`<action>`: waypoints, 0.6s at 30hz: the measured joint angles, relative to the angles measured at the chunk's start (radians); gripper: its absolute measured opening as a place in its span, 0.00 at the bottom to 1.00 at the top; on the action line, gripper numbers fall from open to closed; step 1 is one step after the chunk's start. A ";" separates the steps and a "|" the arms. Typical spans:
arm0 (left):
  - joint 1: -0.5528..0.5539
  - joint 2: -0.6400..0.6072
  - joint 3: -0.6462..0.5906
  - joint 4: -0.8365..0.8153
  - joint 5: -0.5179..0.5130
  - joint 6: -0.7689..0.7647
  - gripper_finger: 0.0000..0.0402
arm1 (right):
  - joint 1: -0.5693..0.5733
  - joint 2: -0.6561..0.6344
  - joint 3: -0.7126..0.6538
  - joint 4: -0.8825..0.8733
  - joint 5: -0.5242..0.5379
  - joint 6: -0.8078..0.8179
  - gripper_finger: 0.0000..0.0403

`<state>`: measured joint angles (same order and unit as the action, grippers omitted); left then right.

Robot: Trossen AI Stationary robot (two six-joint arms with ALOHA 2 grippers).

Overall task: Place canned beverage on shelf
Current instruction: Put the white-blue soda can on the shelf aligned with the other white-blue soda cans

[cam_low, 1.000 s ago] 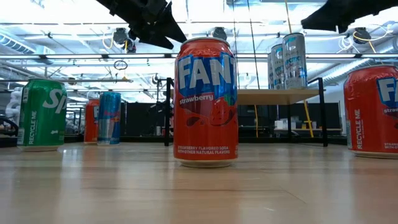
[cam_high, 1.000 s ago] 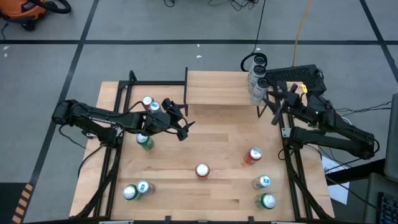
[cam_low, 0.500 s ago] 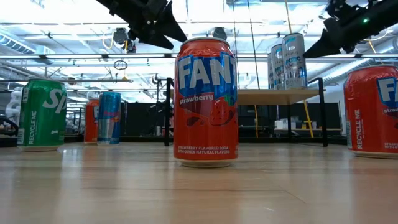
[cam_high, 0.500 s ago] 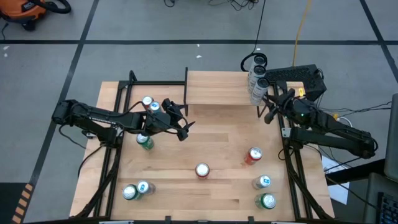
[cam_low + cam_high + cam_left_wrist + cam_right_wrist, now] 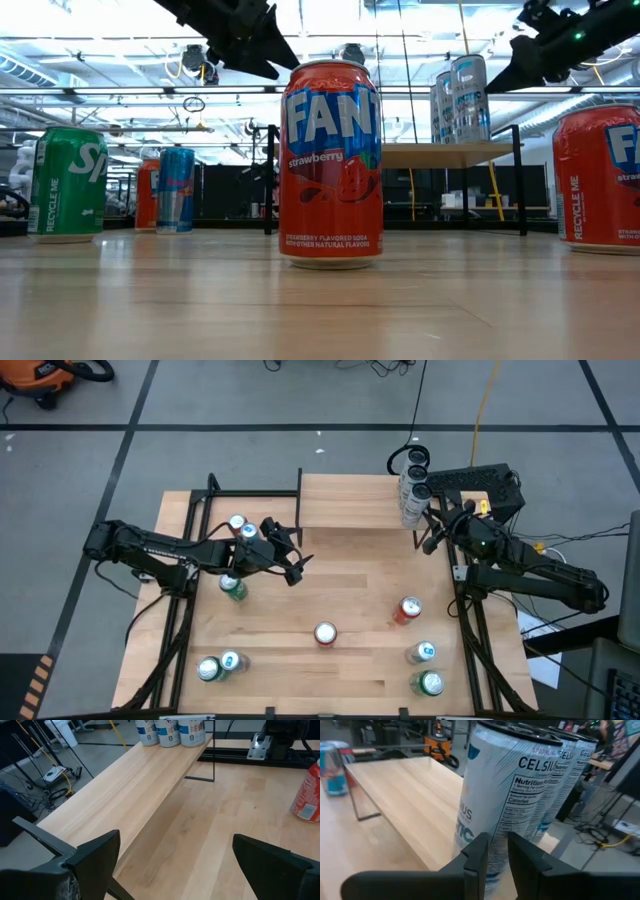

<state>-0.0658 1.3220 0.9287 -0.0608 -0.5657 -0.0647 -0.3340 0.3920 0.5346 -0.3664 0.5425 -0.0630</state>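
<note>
White cans (image 5: 510,795) on shelf (image 5: 350,502); right pincer (image 5: 492,852) nearly pressed together, empty; left pincer (image 5: 175,860) spread.

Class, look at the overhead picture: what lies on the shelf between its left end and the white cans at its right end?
Nothing: in the high view the shelf is bare board from its left end to the white cans.

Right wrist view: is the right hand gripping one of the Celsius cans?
No. The right hand has its fingers nearly together, in front of the nearest Celsius can, not around it.
</note>
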 joint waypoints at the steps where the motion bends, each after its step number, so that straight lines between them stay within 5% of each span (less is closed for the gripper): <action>1: 0.000 0.000 0.000 0.000 0.000 0.000 0.96 | 0.000 0.004 0.000 0.000 0.008 -0.005 0.16; 13: 0.000 0.000 0.000 -0.021 -0.017 0.020 0.96 | 0.002 0.021 0.000 0.010 0.035 -0.010 0.16; 18: 0.000 0.000 0.000 -0.043 -0.060 0.019 0.96 | 0.010 0.021 0.013 -0.008 -0.051 0.030 0.16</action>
<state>-0.0654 1.3220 0.9287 -0.1036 -0.6257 -0.0456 -0.3244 0.4131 0.5477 -0.3740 0.4911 -0.0334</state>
